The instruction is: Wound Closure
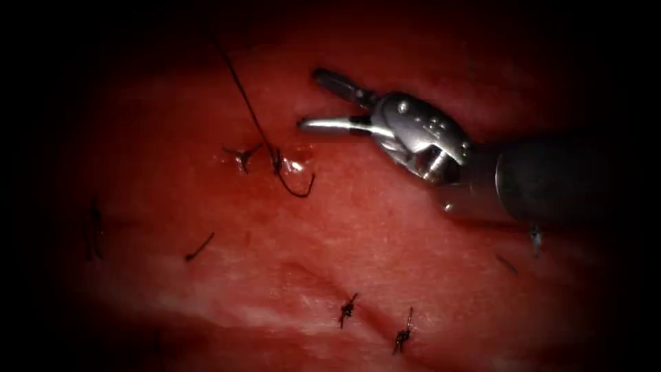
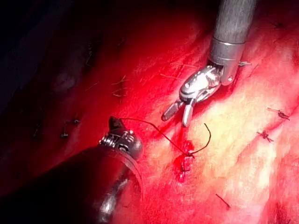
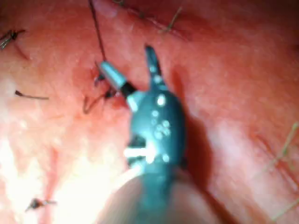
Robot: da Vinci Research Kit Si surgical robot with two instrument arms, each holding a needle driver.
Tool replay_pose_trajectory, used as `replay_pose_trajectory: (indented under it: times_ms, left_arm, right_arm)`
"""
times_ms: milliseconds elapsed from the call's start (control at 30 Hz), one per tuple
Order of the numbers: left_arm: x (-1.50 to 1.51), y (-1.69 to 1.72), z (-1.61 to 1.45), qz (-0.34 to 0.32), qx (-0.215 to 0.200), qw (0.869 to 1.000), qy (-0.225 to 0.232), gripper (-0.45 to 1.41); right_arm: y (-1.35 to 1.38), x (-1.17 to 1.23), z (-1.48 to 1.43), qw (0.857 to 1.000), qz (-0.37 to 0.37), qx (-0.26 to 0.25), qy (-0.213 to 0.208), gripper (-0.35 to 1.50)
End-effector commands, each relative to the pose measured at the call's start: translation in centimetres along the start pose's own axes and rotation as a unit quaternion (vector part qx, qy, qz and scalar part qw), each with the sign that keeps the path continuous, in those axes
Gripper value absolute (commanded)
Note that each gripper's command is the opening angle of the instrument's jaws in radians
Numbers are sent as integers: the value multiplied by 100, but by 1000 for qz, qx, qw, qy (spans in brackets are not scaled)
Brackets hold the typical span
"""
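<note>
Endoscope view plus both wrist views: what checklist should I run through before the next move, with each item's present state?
1. Right tool free: ok, jaws open, holding nothing.
2. Left tool holding the thread: ok, jaws shut on it in the left wrist view.
3. Thread straight from the left tool to the knot: not yet, it bows.
4. Knot lying on the tissue: ok, short tail curling to its right.
5. Right tool apart from the thread: ok, right of the knot.
6. Needle's place: cannot tell.
</note>
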Motion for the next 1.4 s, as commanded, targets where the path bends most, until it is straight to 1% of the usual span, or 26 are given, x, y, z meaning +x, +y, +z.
replay_pose_trajectory:
  times_ms: [33, 100, 200, 367, 467, 567, 667, 767, 967, 1100, 1200, 1233, 1300, 1367, 1400]
  left_arm:
    - [0, 2, 7, 4, 0, 1000, 1, -45]
    - [2, 1, 5, 7, 0, 1000, 2, -45]
    - [5, 0, 1, 7, -1, 1000, 2, -45]
    - [13, -2, 0, 9, 0, 1000, 4, -45]
    - [14, -2, 0, 8, 0, 1000, 4, -45]
    - [16, -3, 0, 7, 4, 1000, 9, -45]
    - [21, -3, 0, 6, 4, 1000, 15, -45]
    - [22, -3, 1, 5, 4, 1000, 17, -45]
    - [24, -3, -2, 5, 3, 1000, 19, -45]
    - [28, -2, -2, 4, 4, 1000, 20, -45]
    - [29, -2, -2, 4, 4, 1000, 22, -45]
    - [29, -2, -2, 4, 4, 1000, 22, -45]
    - [29, -2, -1, 4, 4, 1000, 23, -45]
    - [29, -2, -1, 4, 4, 1000, 23, -45]
    - [29, -2, -1, 4, 4, 1000, 23, -45]
  right_arm:
    - [-11, -19, 15, 1000, -2, 4, -3, 126]
    - [-18, -27, 22, 1000, -7, 10, -2, 126]
    - [-24, -31, 31, 1000, -10, 16, -6, 126]
    - [-21, -31, 41, 1000, -11, 19, -9, 126]
    - [-24, -34, 48, 1000, -13, 20, -11, 125]
    - [-26, -41, 59, 1000, -17, 18, -17, 123]
    - [-22, -57, 79, 999, -23, 20, -27, 123]
    - [-20, -64, 88, 999, -27, 24, -29, 123]
    - [-19, -60, 91, 999, -24, 27, -27, 120]
    - [-18, -58, 96, 999, -32, 26, -27, 110]
    - [-19, -57, 98, 999, -32, 25, -27, 106]
    - [-19, -58, 99, 999, -35, 25, -26, 101]
    - [-19, -59, 100, 999, -36, 25, -26, 101]
    - [-19, -60, 101, 998, -42, 24, -26, 94]
    - [-18, -60, 101, 998, -45, 24, -26, 86]
